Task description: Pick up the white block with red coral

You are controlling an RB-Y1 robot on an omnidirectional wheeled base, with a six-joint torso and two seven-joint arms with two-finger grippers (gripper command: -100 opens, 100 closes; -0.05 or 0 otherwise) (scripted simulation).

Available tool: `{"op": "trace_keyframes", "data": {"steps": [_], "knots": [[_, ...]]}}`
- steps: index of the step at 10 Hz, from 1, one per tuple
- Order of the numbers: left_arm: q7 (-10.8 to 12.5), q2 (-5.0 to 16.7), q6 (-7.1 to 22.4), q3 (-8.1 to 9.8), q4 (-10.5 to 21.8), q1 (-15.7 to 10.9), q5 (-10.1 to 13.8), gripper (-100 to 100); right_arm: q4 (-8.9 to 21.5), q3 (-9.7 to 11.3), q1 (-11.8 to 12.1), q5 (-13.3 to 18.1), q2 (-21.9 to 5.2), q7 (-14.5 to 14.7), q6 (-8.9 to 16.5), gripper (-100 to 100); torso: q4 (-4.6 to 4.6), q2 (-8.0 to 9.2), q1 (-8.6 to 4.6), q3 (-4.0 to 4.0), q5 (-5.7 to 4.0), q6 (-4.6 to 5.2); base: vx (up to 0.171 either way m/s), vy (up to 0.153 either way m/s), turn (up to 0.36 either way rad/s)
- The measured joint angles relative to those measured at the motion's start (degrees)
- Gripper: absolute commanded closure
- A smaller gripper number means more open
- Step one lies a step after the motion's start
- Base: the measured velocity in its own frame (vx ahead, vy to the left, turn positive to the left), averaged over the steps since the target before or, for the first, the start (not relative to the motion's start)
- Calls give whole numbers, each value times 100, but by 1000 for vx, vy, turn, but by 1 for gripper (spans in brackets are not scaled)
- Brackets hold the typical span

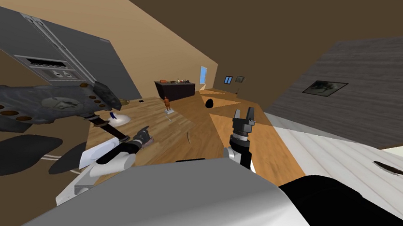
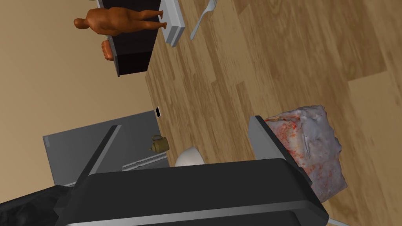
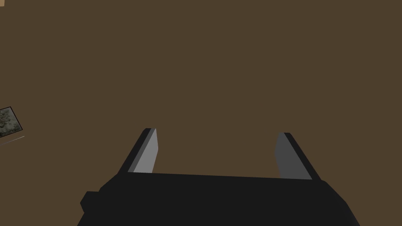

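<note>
Left pincer (image 2: 184,123) spread, reaching forward, white block (image 2: 314,153) beside one finger.

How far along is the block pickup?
Done: left gripper is beside the white, red-flecked block on the wood floor. In hand: nothing, its jaws stand open with the block outside one finger. Left: recentre, close, lift. The right gripper is open, raised.
</note>
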Motion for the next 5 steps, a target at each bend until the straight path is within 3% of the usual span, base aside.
{"op": "trace_keyframes", "data": {"steps": [5], "knots": [[226, 273, 728, 133, 451, -191, 303, -100, 0, 0, 0, 0, 0, 0, 0, 0, 0, -2, 1, -1, 0, 1, 25, -18, -24]]}}
